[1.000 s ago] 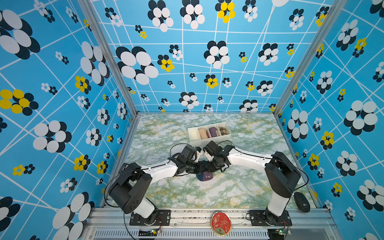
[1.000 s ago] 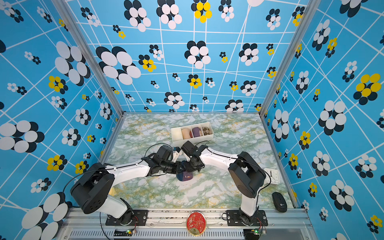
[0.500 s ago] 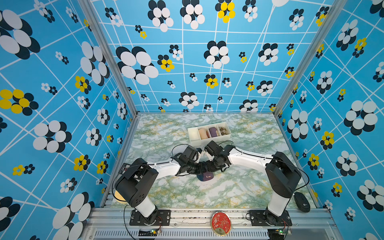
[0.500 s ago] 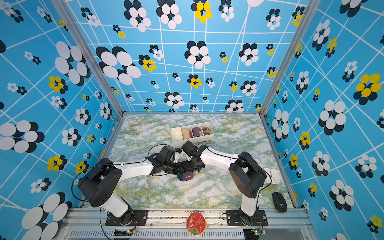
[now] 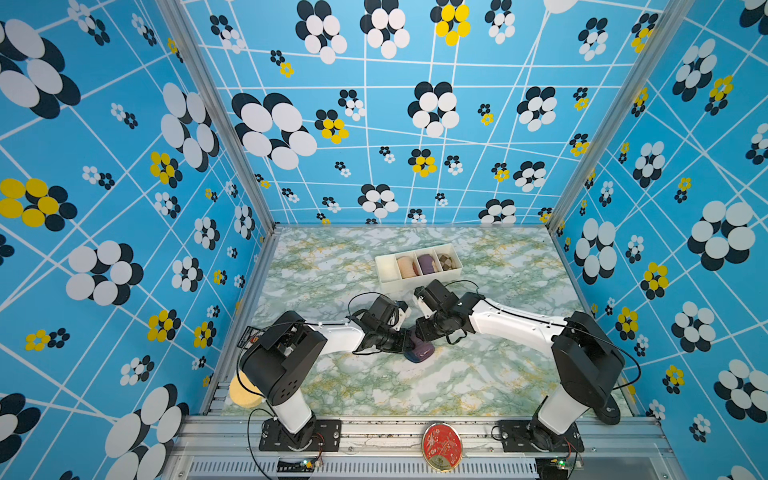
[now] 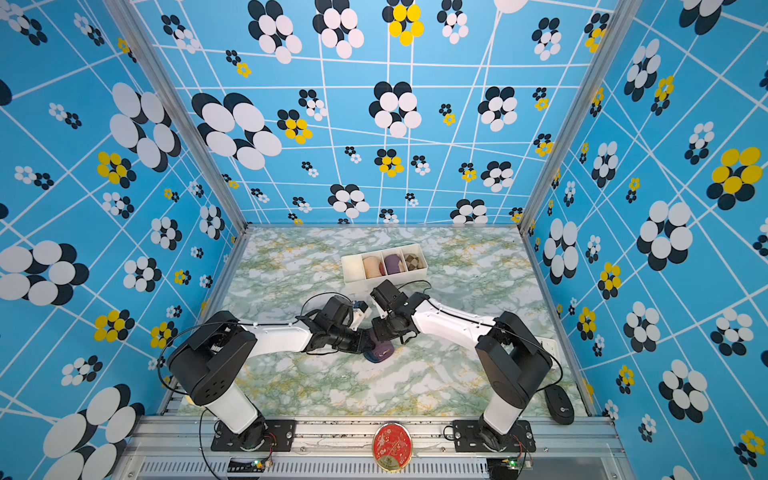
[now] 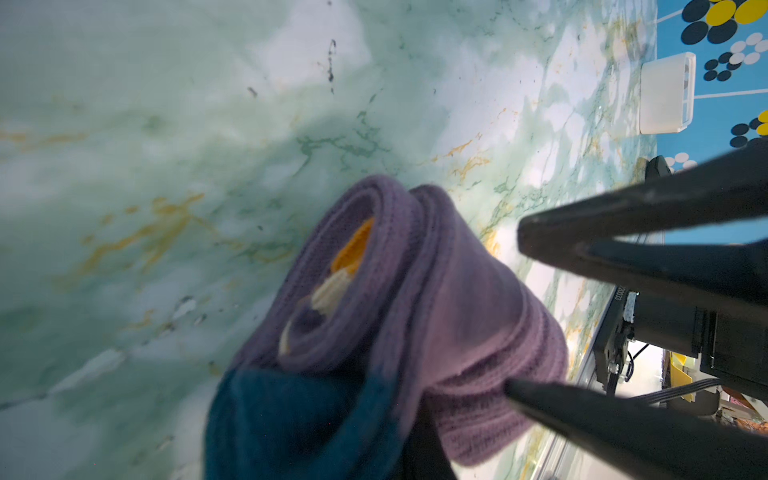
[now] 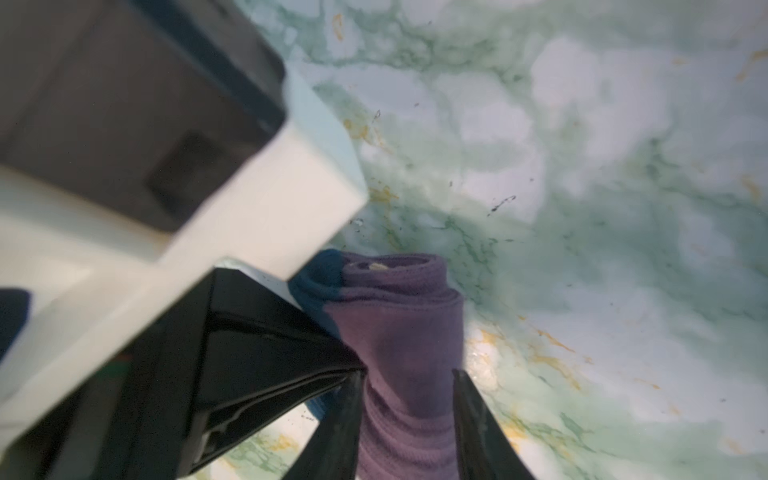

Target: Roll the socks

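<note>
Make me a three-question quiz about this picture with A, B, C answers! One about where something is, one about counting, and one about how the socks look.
1. In both top views, which pocket of the white tray has nothing in it?
A. the leftmost pocket
B. the rightmost
C. none

2. How many sock rolls sit in the tray?
A. two
B. three
C. five

3. The purple-and-teal socks outside the tray are:
A. spread flat
B. rolled up
C. draped over the tray wall

Answers:
1 A: its white floor shows bare.
2 B: there is a peach roll, a purple roll and a brown checked roll.
3 B: the left wrist view shows the layers coiled around an orange-yellow cuff.
</note>
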Robot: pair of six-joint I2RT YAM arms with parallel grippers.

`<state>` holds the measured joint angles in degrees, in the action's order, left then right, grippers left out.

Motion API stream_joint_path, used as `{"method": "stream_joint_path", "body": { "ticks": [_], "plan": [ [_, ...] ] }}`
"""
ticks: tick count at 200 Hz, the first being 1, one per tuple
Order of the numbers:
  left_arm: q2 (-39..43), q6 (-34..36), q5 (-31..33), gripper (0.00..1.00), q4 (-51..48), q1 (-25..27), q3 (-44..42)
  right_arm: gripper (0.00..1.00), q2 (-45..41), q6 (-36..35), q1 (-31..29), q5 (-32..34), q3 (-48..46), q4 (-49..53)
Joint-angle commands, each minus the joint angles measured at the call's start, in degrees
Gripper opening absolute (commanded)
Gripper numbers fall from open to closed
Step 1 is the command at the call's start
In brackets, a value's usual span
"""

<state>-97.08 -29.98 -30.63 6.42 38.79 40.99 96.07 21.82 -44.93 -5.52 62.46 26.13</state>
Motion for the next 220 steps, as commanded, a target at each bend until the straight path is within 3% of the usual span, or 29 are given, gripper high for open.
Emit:
{"method": "stream_joint_path", "body": {
  "ticks": [1, 45, 94, 167, 220],
  "plan": [
    [-4.0, 0.2, 4.4, 0.01, -5.3, 0.6, -1.0, 0.41, -1.6, -0.4, 2.4, -2.3, -2.0, -2.0],
    [-5.0, 0.9, 4.4, 0.01, -6.2, 0.6, 0.1, 0.44, -2.2, -1.2, 8.6, -18.1, -7.5, -10.5],
    [-6.2, 1.1, 4.2, 0.01, -6.4, 0.5, 1.2, 0.46, 0.8, -2.7, 10.2, -23.4, -8.4, -12.3],
    [-6.7, 1.7, 4.0, 0.01, -7.0, 0.3, 2.1, 0.46, 1.6, -3.4, 11.4, -20.2, -9.8, -11.8],
    [-8.1, 1.8, 3.8, 0.01, -6.4, 0.0, 2.3, 0.46, 0.9, -3.9, 12.9, -22.1, -10.7, -12.0]
  ]
}}
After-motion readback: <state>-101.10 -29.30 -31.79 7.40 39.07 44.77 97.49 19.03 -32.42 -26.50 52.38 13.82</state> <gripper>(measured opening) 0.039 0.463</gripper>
